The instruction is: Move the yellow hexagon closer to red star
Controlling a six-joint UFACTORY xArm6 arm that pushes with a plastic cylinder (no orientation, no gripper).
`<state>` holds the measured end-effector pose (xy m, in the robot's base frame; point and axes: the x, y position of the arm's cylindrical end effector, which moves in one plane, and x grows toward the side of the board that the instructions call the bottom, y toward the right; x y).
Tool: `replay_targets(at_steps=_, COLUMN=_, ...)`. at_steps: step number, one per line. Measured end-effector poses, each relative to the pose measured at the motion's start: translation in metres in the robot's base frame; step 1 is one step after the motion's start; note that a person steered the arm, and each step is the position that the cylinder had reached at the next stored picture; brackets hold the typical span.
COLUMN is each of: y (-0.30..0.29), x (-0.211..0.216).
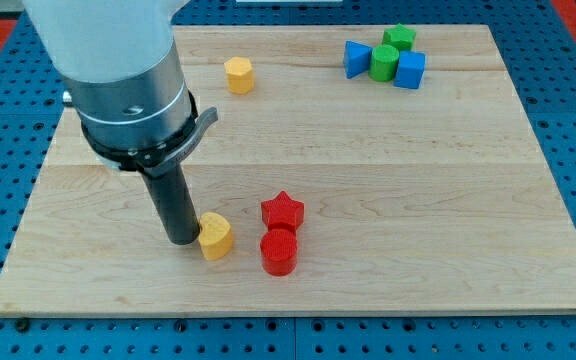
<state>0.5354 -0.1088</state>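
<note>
The yellow hexagon (pixel 238 75) lies near the view's top, left of centre. The red star (pixel 282 211) lies below the board's middle, far from the hexagon. My tip (pixel 181 241) is at the view's lower left, well below the hexagon and left of the star. It touches the left side of a second yellow block (pixel 215 236), roughly heart-shaped. That block lies between my tip and the star, a short gap from the star.
A red cylinder (pixel 279 252) sits right below the red star, touching it. At the top right is a cluster of two blue blocks (pixel 356 58) (pixel 409 70), a green cylinder (pixel 384 62) and another green block (pixel 399 38). The wooden board (pixel 448 200) rests on a blue surface.
</note>
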Motion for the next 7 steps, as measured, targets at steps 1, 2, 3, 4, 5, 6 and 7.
replay_targets(at_steps=1, y=0.025, x=-0.003)
replay_targets(at_steps=2, y=-0.003, x=-0.034)
replay_targets(at_steps=3, y=0.002, x=-0.121)
replay_targets(at_steps=4, y=0.095, x=-0.165)
replay_targets(at_steps=5, y=0.087, x=-0.233)
replay_targets(at_steps=6, y=0.053, x=-0.29)
replay_targets(at_steps=7, y=0.026, x=-0.272)
